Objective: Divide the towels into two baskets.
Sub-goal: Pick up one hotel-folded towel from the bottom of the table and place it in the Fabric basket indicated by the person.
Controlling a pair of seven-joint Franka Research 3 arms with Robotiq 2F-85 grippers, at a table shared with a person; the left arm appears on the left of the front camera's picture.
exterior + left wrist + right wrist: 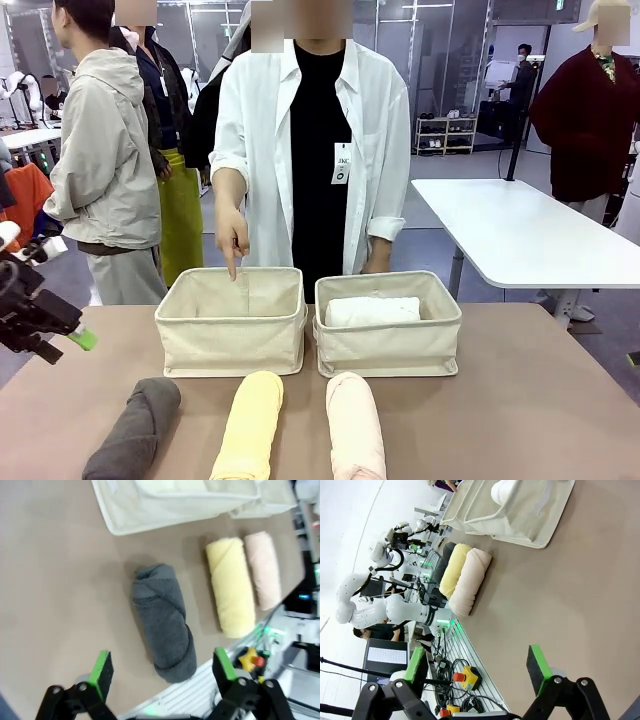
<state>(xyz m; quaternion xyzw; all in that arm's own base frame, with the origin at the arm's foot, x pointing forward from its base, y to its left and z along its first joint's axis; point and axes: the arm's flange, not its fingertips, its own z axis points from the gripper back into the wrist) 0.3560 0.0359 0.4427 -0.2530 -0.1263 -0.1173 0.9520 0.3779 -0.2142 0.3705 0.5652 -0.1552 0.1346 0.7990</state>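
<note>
Evidently one towel is sorted: the white towel (372,311) lies inside the right basket (388,350), while the left basket (230,345) stands empty beside it, both toward the far edge of the surface (540,400). A person's hand (232,235) points a finger down into the empty one. Three rolls wait along the near edge: the dark grey towel (164,621) nearest the left corner, the yellow towel (250,425) in the middle, and the pale pink towel (356,425) just beside it.

The step in hand looks like picking the dark grey towel for the left basket. The left gripper (162,661) hovers near the left edge with its jaws wide apart and empty. The grey roll lies ahead of it, lined up between the fingers, untouched. The next move calls for a descent astride the roll's middle, then a close across its width. The right gripper (477,657) hangs apart and empty over bare surface, well apart from the pink roll.
</note>
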